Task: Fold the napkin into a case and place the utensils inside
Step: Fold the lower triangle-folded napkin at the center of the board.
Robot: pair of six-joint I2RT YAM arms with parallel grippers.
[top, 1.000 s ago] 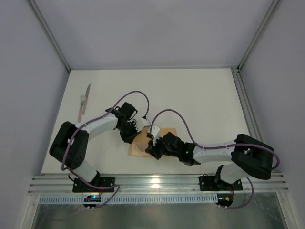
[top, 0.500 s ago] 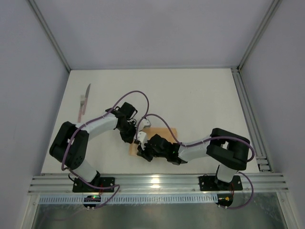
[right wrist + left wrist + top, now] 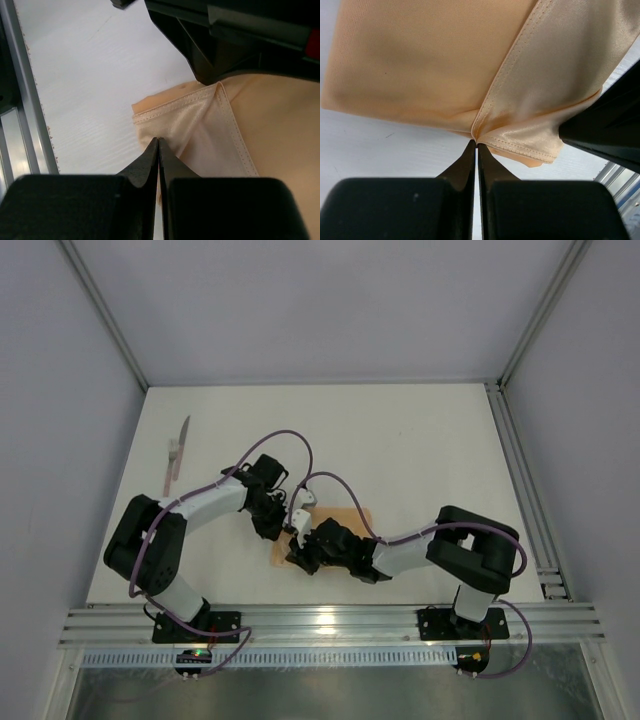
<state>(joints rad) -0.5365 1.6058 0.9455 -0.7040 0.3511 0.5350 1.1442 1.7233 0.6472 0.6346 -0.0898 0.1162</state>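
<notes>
1. Right gripper [image 3: 158,140] has slid left across the napkin [image 3: 348,519], toward the left gripper [image 3: 476,144].
2. Its fingers are pinched tight on the hem of a folded napkin corner.
3. Left fingers are likewise clamped on a hem crease.
4. Napkin lies folded near the table's [image 3: 420,450] front edge; utensils [image 3: 176,455] lie well apart, far left.

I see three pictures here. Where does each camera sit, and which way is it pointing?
Top camera: fixed above and behind the arms, looking down on the table; both arms show, left claw and right claw meeting at the napkin.
Left wrist: on the left arm, looking along its shut claw at the napkin's hem; right claw edges in.
Right wrist: on the right arm, looking along its shut claw at a napkin corner; left claw above.
Shared: both wrist views show the napkin.
</notes>
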